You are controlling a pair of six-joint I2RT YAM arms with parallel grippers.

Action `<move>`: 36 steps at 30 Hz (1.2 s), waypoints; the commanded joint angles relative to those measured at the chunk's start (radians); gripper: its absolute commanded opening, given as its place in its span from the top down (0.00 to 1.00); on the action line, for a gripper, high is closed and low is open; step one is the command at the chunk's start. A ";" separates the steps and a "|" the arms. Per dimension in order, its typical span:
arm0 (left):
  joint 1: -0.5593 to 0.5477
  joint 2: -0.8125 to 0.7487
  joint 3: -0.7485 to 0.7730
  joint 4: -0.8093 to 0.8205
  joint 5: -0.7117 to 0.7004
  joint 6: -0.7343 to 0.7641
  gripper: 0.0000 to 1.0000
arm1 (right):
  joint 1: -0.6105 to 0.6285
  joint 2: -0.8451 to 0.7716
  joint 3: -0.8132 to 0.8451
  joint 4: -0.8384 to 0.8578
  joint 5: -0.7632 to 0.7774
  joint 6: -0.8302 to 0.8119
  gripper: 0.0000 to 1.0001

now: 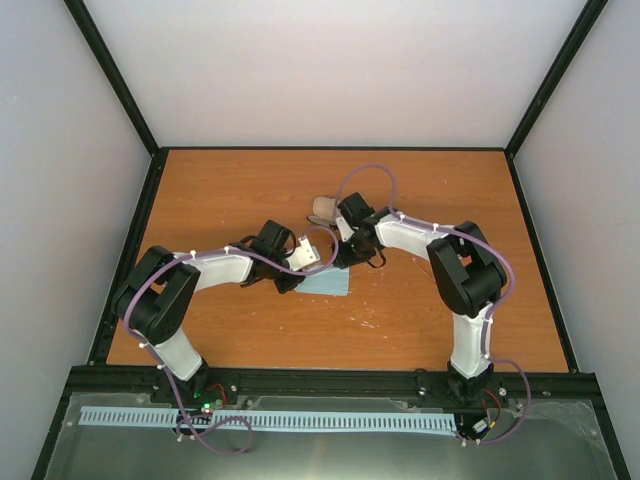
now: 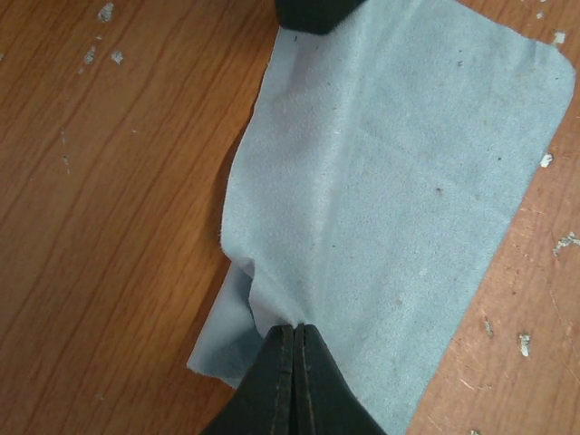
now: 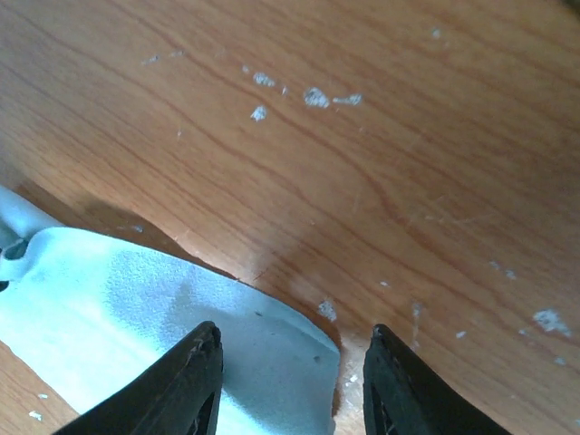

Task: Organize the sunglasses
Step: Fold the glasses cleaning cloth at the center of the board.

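Observation:
The pale blue cloth (image 2: 390, 181) lies flat on the wooden table (image 2: 109, 181), with one edge bunched up and folded under. My left gripper (image 2: 294, 328) is shut on that bunched edge. My right gripper (image 3: 290, 358) is open just above the cloth's (image 3: 136, 308) rounded corner, one finger over the cloth and the other over bare wood, with nothing between them. In the top view both grippers meet over the cloth (image 1: 328, 283) at the table's middle, the left gripper (image 1: 303, 270) facing the right gripper (image 1: 345, 258). The sunglasses are out of view.
A brownish oblong case (image 1: 322, 208) pokes out behind the right wrist. A dark fingertip (image 2: 313, 14) of the right arm shows at the cloth's far edge. Pale scuff marks (image 3: 313, 95) dot the wood. A black rail (image 1: 330, 380) borders the table's near edge.

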 commanded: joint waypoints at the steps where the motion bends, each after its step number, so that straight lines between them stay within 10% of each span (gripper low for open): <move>1: -0.007 -0.006 0.023 0.021 -0.001 0.016 0.98 | 0.017 0.030 0.041 -0.037 -0.015 -0.020 0.58; 22: -0.007 -0.008 0.011 0.028 -0.009 0.007 0.98 | 0.059 0.052 0.020 -0.051 -0.024 -0.004 0.97; 36: -0.007 -0.006 0.005 0.029 -0.022 0.006 0.98 | 0.058 -0.087 -0.031 0.077 -0.001 0.027 0.97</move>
